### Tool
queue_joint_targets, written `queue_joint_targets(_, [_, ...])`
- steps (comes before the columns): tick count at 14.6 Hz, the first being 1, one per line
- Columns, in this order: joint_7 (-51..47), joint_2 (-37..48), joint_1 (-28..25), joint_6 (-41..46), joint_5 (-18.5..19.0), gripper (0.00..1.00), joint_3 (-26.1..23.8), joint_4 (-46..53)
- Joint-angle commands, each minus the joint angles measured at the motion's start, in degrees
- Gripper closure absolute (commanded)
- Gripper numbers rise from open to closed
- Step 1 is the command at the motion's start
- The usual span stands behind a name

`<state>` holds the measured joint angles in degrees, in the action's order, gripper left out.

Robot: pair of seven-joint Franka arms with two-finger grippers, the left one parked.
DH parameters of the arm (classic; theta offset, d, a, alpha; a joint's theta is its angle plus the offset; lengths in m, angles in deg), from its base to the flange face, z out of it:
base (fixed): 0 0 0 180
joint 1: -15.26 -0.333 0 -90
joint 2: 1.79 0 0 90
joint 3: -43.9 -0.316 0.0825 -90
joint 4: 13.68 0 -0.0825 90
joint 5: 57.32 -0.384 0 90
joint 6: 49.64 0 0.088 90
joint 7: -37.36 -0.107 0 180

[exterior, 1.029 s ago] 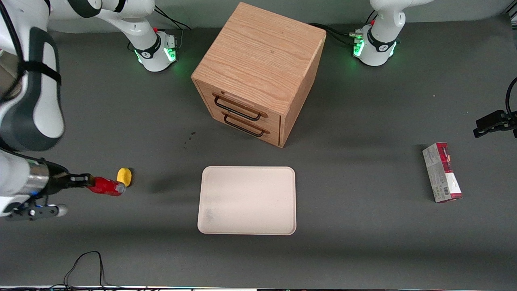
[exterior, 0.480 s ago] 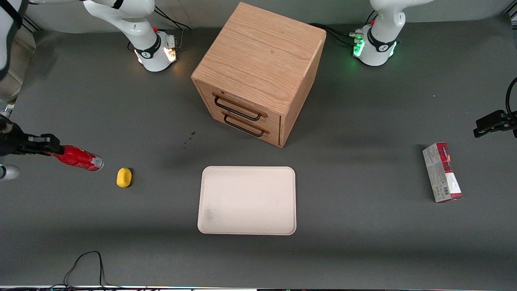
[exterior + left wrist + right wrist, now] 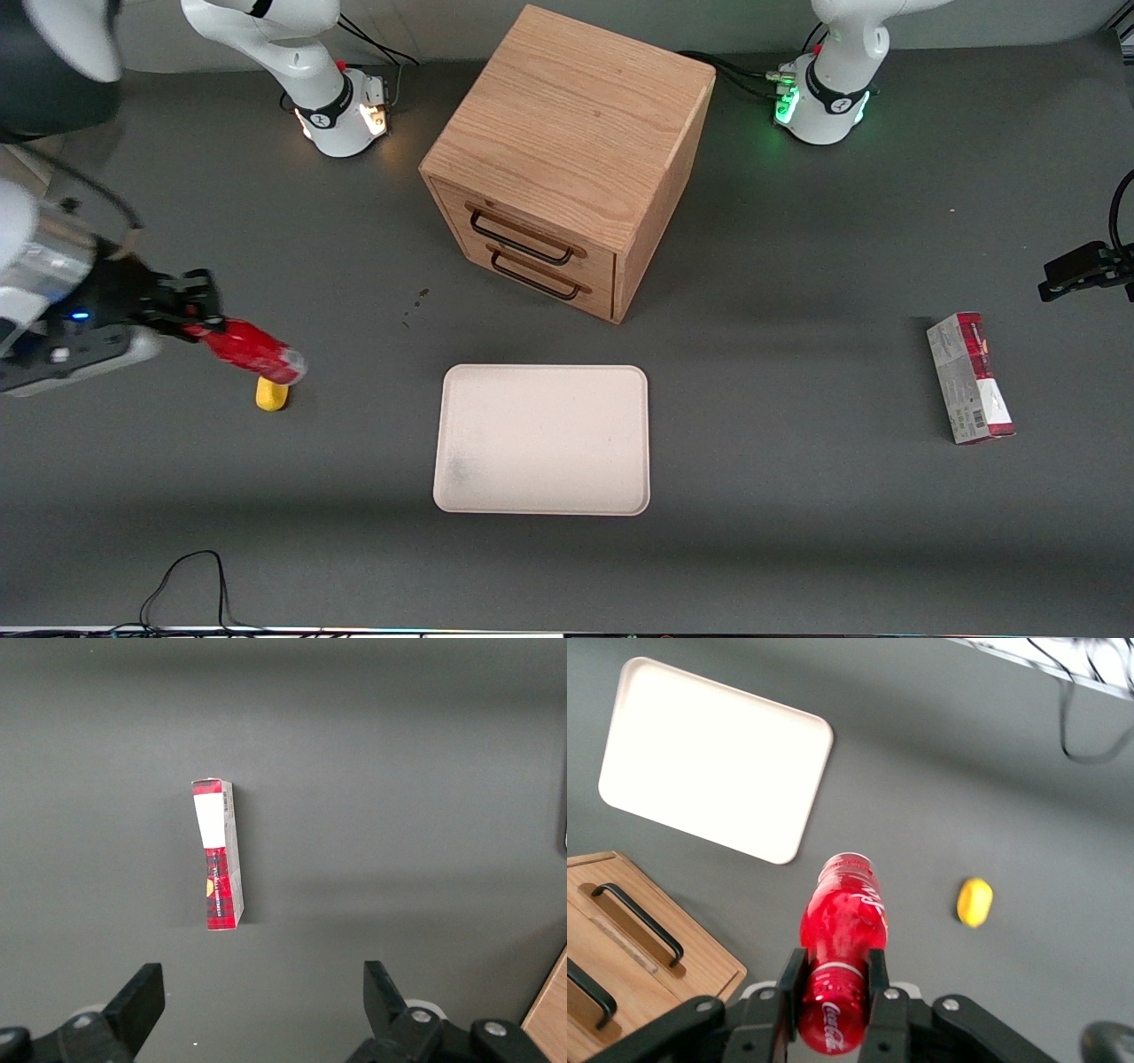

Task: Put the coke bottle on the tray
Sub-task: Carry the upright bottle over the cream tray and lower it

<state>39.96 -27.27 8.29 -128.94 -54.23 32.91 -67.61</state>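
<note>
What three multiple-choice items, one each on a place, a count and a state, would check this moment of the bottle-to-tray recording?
1. Where is the coke bottle?
A. Lying on the tray
B. Held above the table toward the working arm's end, partly over the yellow lump
C. Standing on the cabinet

2. How many handles show on the cabinet's front?
A. One
B. Two
C. Four

3. What is the tool doing?
A. Shut on the coke bottle
B. Open above the tray
C. Shut on the carton

Key: 1 B, the front view shows the bottle off the tray. 2 B, two dark handles. 3 A, the right wrist view shows both fingers against the bottle.
</note>
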Motion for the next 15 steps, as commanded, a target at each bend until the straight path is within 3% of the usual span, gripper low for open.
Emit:
queue_joint_targets(1, [-2.24,-2.11,-7.42,-1.73,4.11,1.0,0.01,2.25])
queue_joint_targets(4, [-4.71,-4.22,-11.73,-3.05,4.38,1.0,-0.17,3.48])
queue_joint_targets(15, [-4.71,-21.53,-11.66,-16.13,5.51,1.0,0.53,10.43])
